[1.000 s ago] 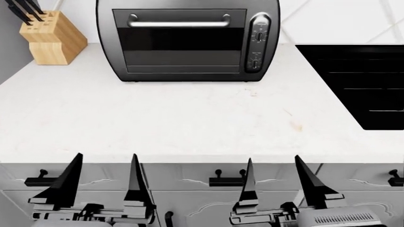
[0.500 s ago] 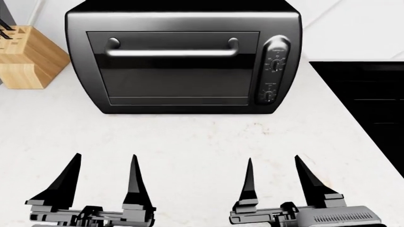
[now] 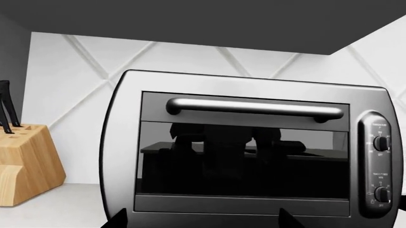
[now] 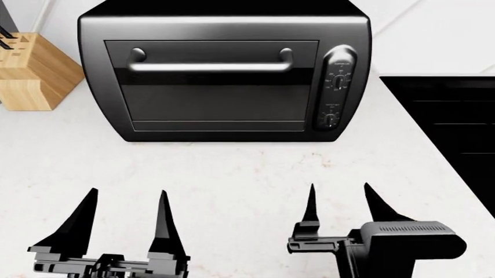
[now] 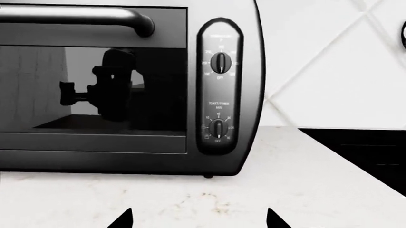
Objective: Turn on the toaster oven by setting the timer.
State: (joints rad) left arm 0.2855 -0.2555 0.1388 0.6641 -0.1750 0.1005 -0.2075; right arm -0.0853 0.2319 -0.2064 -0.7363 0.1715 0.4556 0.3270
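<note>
At the far side of a white speckled stone countertop (image 4: 232, 174) stands the large glossy dark-grey toaster oven (image 4: 224, 69), a rounded box with a dark glass door and a silver bar handle (image 4: 210, 65) across its top. On the oven's right end is an oval panel with two small round black dials, one above the other. The lower one, ringed with white tick marks, is the timer (image 4: 331, 119); in the right wrist view the timer (image 5: 217, 128) has its pointer straight down at the word OFF.

Both black grippers hover over the near part of the counter, well apart from the oven and touching nothing. The right gripper (image 4: 339, 202) has its two pointed fingers spread apart with nothing between them, and the timer lies beyond it, almost straight ahead. The left gripper (image 4: 124, 211) also has its fingers spread wide and empty, facing the oven door; the timer lies far and to its right.

A light wooden knife block (image 4: 31, 72) with black handles stands left of the oven. A flat black cooktop (image 4: 452, 127) is set into the counter on the right.
</note>
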